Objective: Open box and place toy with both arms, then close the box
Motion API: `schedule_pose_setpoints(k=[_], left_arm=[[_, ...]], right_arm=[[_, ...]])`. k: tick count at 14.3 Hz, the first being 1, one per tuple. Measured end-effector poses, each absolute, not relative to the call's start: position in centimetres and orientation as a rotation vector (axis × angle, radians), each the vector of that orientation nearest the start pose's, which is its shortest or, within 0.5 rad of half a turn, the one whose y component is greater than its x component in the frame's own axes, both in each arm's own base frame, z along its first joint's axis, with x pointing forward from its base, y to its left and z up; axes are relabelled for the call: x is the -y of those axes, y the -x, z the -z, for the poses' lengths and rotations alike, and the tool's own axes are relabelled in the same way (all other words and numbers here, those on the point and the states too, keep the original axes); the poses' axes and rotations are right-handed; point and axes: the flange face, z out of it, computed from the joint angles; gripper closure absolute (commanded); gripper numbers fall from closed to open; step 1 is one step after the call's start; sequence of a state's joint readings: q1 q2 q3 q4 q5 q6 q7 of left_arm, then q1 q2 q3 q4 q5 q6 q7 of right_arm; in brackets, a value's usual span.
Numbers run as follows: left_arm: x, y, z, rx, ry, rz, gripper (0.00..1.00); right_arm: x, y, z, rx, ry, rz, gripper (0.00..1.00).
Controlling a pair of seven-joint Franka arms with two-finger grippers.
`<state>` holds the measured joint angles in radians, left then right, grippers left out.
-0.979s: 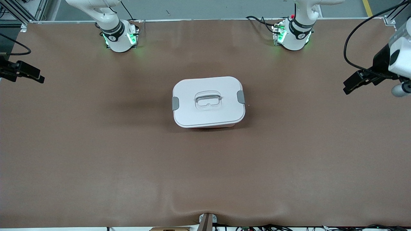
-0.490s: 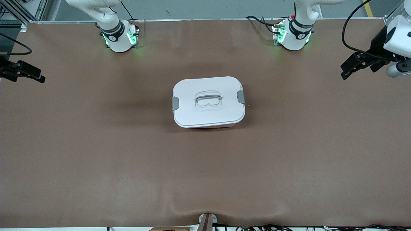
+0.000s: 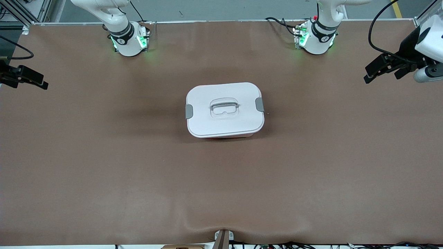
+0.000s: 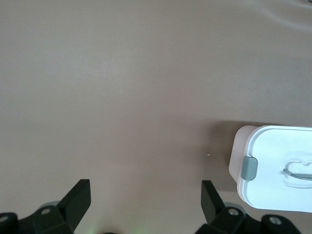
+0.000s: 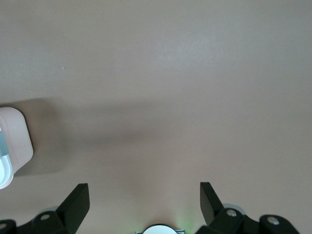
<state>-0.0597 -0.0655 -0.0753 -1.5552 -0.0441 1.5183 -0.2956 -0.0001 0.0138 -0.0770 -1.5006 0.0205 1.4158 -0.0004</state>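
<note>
The box point(image 3: 225, 110) stands in the middle of the brown table with its white lid on and both grey side clips down. It also shows in the left wrist view point(image 4: 275, 168) and at the edge of the right wrist view point(image 5: 12, 146). The toy is out of view. My left gripper point(image 3: 372, 74) is open and empty, up over the left arm's end of the table; in the left wrist view point(image 4: 145, 195) its fingers stand wide apart. My right gripper point(image 3: 39, 83) is open and empty over the right arm's end; it also shows in the right wrist view point(image 5: 145, 195).
The two arm bases point(image 3: 128, 39) point(image 3: 315, 38) stand along the table's edge farthest from the front camera. A small bracket point(image 3: 223, 237) sits at the nearest edge, where the brown cover wrinkles.
My left gripper has moved up and slightly toward the table's middle. The right gripper and the box have not moved.
</note>
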Motion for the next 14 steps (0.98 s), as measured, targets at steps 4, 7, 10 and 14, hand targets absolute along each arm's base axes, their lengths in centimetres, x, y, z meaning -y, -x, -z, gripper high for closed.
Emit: schedule_pose_setpoints(k=[4,7,10,14], left_arm=[[6.7,-52.6,-65.9,0.274,3.175,0.031,0.0],[6.6,-52.6,-65.6,0.264,3.176,0.029,0.0],[6.6,-52.7,-65.6,0.245,3.177,0.03,0.0],[5.9,-52.7,-65.4,0.114,3.184,0.029,0.0]], right_arm=[[3.9,-54.1,-63.7,-0.117,3.113,-0.152,0.0],[4.0,-54.1,-63.7,-0.119,3.113,-0.152,0.0],[4.0,-54.1,-63.7,-0.12,3.114,-0.151,0.0],[4.1,-54.1,-63.7,-0.12,3.114,-0.151,0.0]])
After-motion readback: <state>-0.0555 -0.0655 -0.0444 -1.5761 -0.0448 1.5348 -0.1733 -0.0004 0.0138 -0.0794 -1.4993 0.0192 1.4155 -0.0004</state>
